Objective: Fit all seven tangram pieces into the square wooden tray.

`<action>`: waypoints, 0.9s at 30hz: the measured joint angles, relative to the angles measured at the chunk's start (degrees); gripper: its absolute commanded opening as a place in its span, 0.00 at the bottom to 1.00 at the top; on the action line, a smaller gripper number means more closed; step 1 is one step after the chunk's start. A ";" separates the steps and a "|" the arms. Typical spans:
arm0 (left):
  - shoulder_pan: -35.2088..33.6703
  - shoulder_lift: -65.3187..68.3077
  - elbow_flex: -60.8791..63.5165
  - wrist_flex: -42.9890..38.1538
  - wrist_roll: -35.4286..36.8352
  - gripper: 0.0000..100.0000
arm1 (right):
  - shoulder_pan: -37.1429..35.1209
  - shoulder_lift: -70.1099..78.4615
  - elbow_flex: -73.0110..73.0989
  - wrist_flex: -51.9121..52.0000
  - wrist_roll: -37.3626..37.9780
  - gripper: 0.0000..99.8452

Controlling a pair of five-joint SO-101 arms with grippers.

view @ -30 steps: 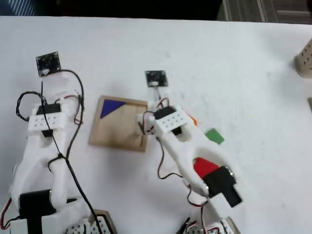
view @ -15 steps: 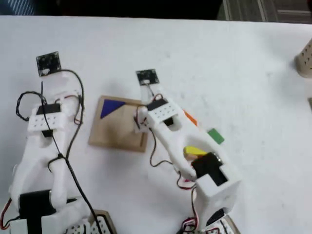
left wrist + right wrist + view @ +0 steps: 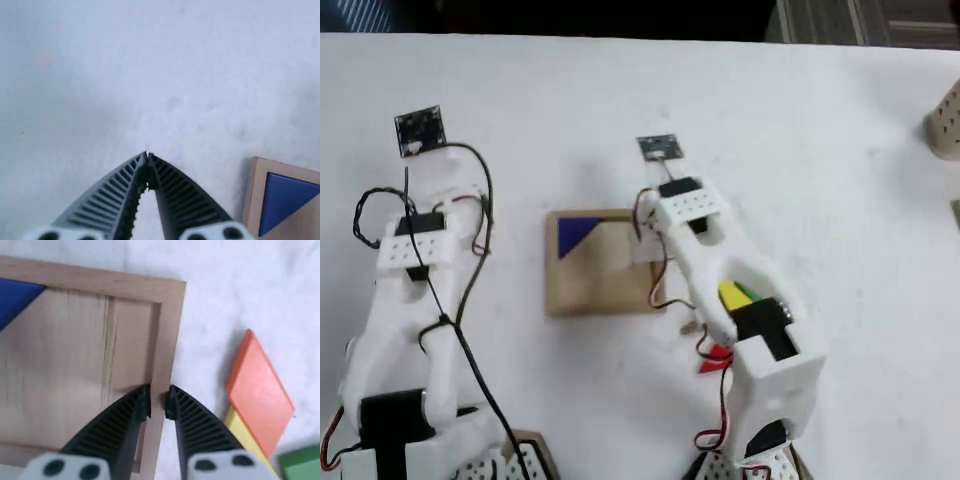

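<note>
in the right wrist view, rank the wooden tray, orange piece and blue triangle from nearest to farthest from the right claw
1. wooden tray: its rim is gripped by the right claw.
2. orange piece: on the table, just outside that rim.
3. blue triangle: inside the tray, at the corner across from the claw.

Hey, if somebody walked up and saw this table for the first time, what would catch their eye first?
The right pincer is clamped on one side wall of the wooden tray. A lone blue triangle sits in the tray's far corner on the left arm's side, and an orange piece lies on the table just outside the gripped wall. The left pincer is shut over bare table beside the tray.
</note>
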 measured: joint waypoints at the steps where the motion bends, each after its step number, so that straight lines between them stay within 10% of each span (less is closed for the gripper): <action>1: 0.00 0.00 0.00 0.00 0.00 0.03 | 0.53 -0.26 0.00 0.79 0.53 0.03; 7: 0.00 0.00 0.00 0.00 0.00 0.03 | 1.14 -0.62 0.00 5.45 0.97 0.20; 27: 0.00 0.00 0.00 0.00 0.00 0.03 | 10.55 -8.18 -1.14 1.14 23.38 0.12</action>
